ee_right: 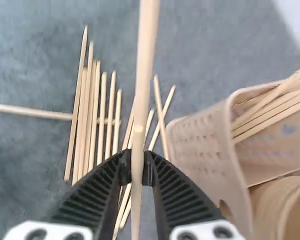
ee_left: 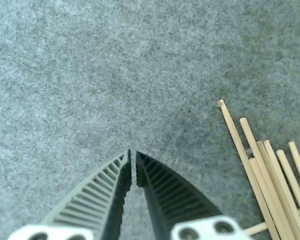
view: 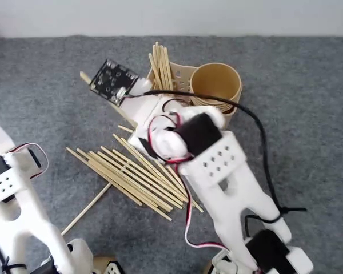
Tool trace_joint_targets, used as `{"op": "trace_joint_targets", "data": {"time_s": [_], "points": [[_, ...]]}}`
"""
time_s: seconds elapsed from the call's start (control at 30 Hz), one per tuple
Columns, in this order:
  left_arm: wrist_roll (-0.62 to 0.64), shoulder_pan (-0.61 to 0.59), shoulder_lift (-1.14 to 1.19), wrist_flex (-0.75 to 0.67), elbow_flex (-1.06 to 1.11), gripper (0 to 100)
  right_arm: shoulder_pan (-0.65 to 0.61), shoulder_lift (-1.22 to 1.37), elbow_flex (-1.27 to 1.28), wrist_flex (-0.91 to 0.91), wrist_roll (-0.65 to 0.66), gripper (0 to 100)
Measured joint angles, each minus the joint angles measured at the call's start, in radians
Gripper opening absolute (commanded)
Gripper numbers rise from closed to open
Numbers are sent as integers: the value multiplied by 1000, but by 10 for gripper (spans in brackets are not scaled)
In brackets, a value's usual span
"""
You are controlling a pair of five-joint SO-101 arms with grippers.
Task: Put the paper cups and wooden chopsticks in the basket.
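Observation:
A tan perforated basket [view: 182, 77] stands at the back of the grey carpet, holding several wooden chopsticks [view: 162, 65] and a nested stack of paper cups [view: 216, 85]. More chopsticks lie fanned out in a pile [view: 131, 174] in front of it. My right gripper [ee_right: 136, 167] is shut on one chopstick [ee_right: 146, 55] just beside the basket wall [ee_right: 210, 145], above the loose pile [ee_right: 97, 120]. My left gripper [ee_left: 132, 159] is shut with nothing in it, hovering over bare carpet to the left of the pile's tips [ee_left: 257, 160].
One chopstick [view: 86, 208] lies crosswise under the pile, slanting toward the front left. The right arm [view: 223, 171] stretches over the pile's right side, and its black cable arcs across the basket. The left arm [view: 14, 194] stands at the front left. A pale wall borders the far edge.

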Motion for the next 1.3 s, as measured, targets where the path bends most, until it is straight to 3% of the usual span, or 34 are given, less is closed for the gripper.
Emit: {"op": "trace_joint_targets", "data": {"time_s": [0.33, 0.77, 0.97, 1.13, 1.3], "points": [[0, 0, 0, 0, 0, 16, 11, -14, -313, -58, 0, 8], [0, 0, 0, 0, 0, 16, 146, 31, -341, -397, -2, 8], [0, 0, 0, 0, 0, 16, 222, 207, -341, -408, -2, 20], [0, 0, 0, 0, 0, 16, 249, 302, -339, -354, -103, 174], [0, 0, 0, 0, 0, 16, 249, 299, -339, -331, -181, 151]]}}
